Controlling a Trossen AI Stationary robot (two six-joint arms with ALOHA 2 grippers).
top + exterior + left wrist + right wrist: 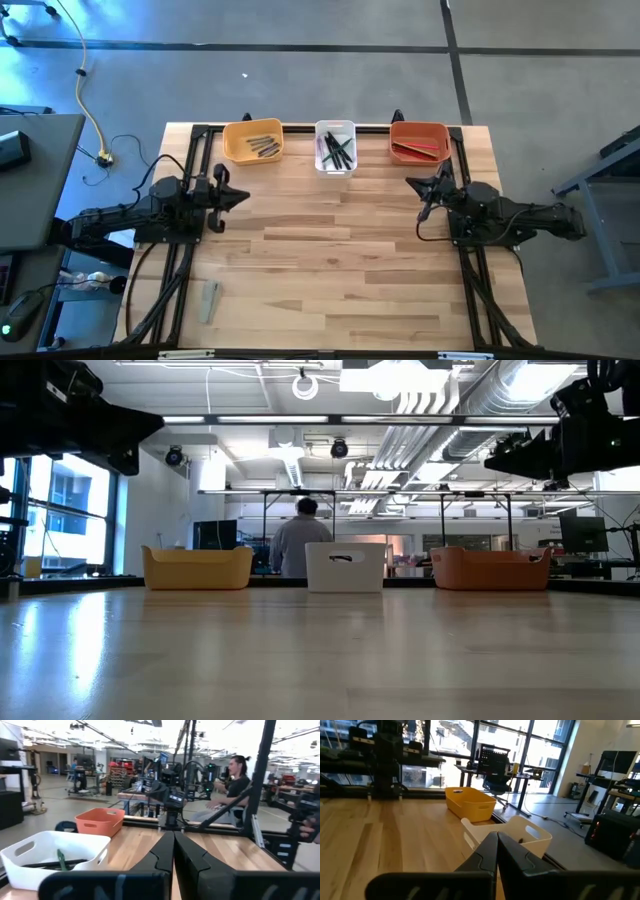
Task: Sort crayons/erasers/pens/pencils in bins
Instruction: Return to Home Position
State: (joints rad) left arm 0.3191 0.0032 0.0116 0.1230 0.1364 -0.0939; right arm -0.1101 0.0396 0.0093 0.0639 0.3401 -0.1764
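Left hand hung raised over the left side of the worktop, out in front of the yellow bin and well apart from it, clenched on nothing; its two dark fingers lay pressed together along their whole length. Near the front left corner of the worktop lay a pale grey strip, alone, too small to tell what it was. Three bins stood in a row along the far edge, apart from one another. On the left, the yellow bin held a few short grey crayons lying side by side. In the middle, the white bin held the pens, mostly black with some green, crossed over each other. Beyond that bin, off the worktop, a standing person faced away into the room. On the right, the orange bin held the pencils, red ones lying along its length. Right hand hung raised over the right side of the worktop, out in front of the orange bin and apart from it, likewise clenched and empty, its fingers shut tight against each other. Past the worktop on that side a seated person showed in the left wrist view, beside a dark frame post
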